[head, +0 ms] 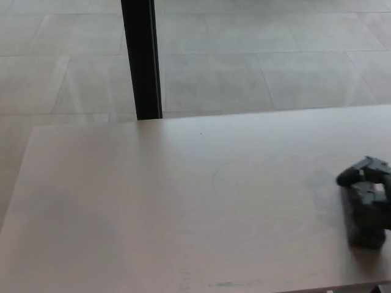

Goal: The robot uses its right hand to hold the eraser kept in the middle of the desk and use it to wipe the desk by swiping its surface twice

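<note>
The right hand, seemingly clamped on the dark eraser at the picture's blurred right margin, was sweeping it across the desk.

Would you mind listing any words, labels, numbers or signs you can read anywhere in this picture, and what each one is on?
None can be read.
The desk carries only faint smudges near its front edge, not letters.
The eraser and the right hand on it are dark and blurred at the picture's right edge; no label shows.
The black post and the tiled floor are plain.
</note>
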